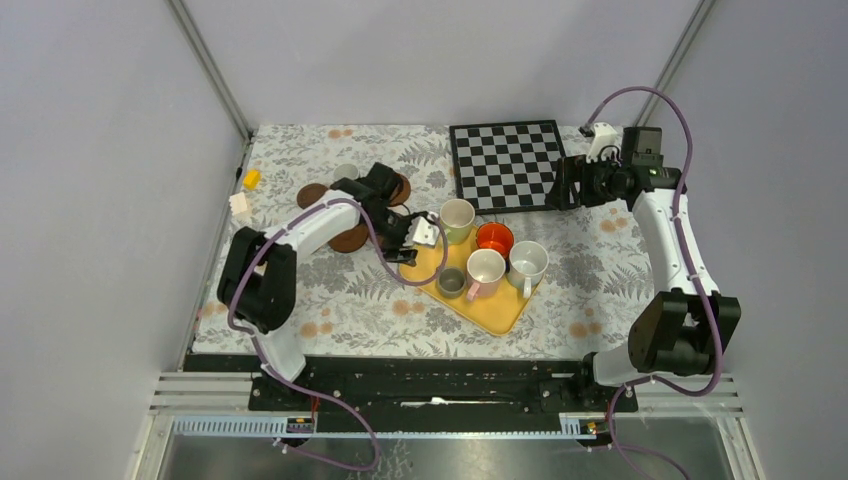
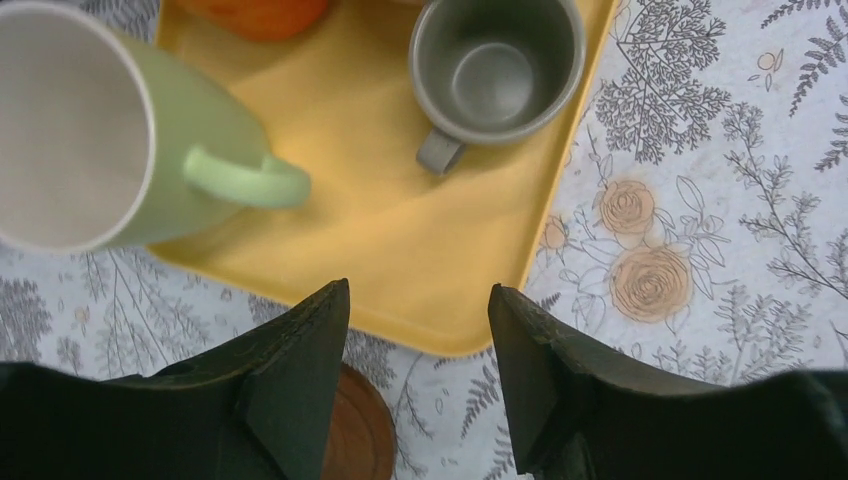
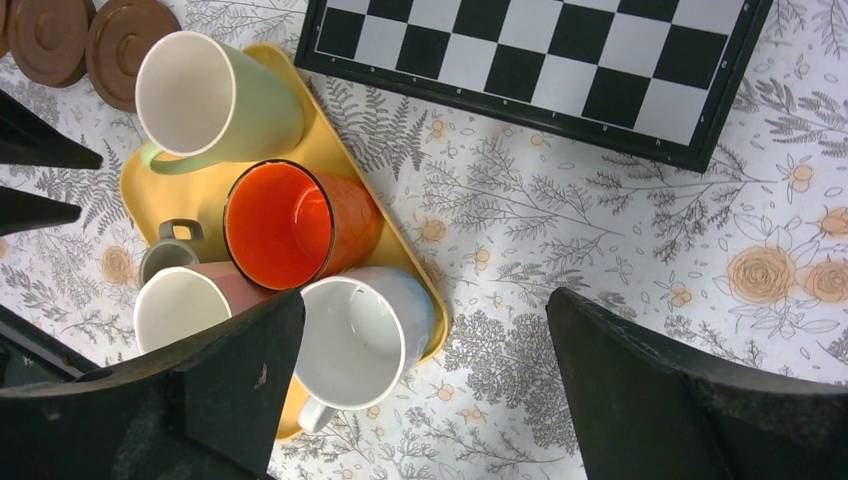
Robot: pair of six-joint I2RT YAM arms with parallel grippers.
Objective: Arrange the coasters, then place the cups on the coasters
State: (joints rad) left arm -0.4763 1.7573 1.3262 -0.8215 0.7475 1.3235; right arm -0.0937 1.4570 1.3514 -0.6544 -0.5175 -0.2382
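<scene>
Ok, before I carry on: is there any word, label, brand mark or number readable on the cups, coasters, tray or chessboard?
No text can be read in any view.
Plain, no print: pale green mug, orange-red mug, white mug, grey mug.
On the coasters: raised rings only, no lettering.
On the yellow tray: blank.
On the chessboard: black and white squares, no letters or numbers visible on its frame.

Five cups (image 1: 457, 220) stood on one yellow tray (image 1: 495, 312); what looked like a sixth small cup (image 1: 345, 172) sat at ten o'clock from it; at least three coasters (image 1: 312, 195) showed; one chessboard (image 1: 505, 165); two small blocks (image 1: 252, 178).
</scene>
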